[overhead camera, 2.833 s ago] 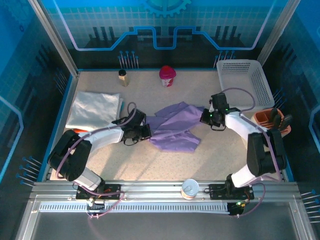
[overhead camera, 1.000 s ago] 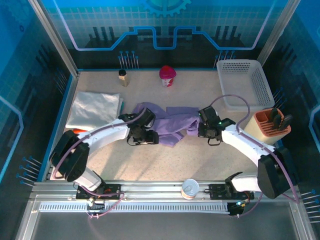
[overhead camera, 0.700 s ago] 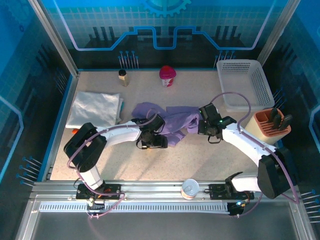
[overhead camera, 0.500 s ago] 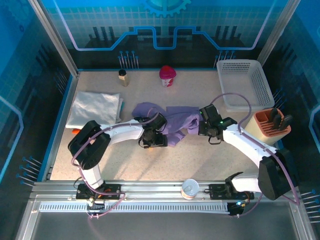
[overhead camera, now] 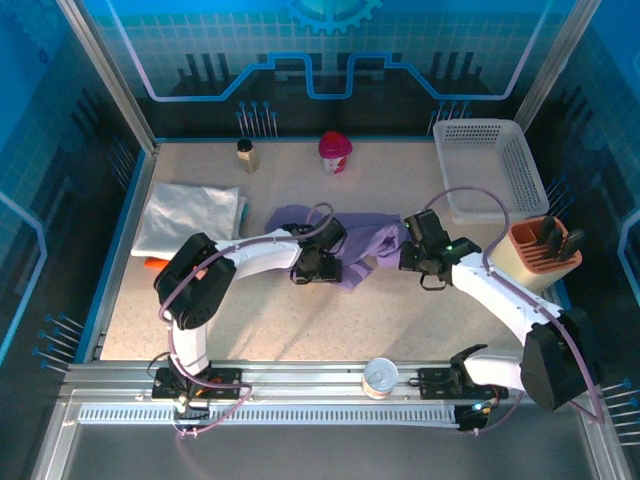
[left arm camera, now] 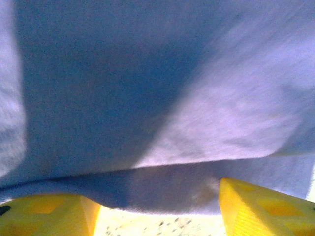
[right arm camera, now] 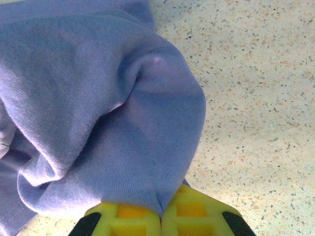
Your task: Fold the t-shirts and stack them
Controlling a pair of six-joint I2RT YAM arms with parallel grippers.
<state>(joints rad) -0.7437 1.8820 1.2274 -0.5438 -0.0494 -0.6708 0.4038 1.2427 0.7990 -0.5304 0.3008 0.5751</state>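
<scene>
One soft, limp lavender t-shirt [overhead camera: 368, 240] bunches easily: right fingers [right arm camera: 194, 212] clench a fold, left fingers [left arm camera: 261, 206] stand spread; hems likely hold better.

White arms [overhead camera: 250, 262], black joints [overhead camera: 546, 366], purple cables [overhead camera: 461, 192], yellow fingers [right arm camera: 129, 216]

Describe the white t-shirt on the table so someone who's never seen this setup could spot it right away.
On the speckled table, look to the left side. The white t-shirt lies flat there, folded into a neat rectangle. The purple t-shirt mid-table is crumpled, and the white basket at back right is rigid mesh, not cloth.
</scene>
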